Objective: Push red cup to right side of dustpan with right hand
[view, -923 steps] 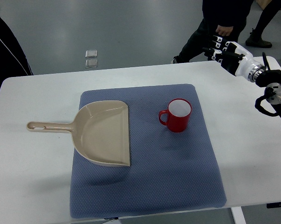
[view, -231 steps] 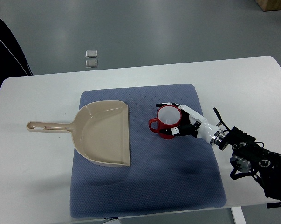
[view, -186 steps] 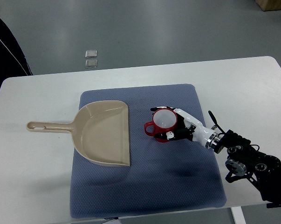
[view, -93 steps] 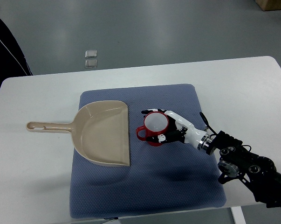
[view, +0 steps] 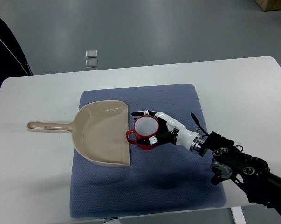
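From the lower right of the frame the dark arm reaches up and left across the blue mat, and its right robot hand lies against the right side of the red cup with fingers spread around the cup's wall, cupping rather than clamping it. The cup stands upright at the frame's center, its handle touching the right edge of the beige dustpan. Farther up, the white bench meets grey floor with two small tiles.
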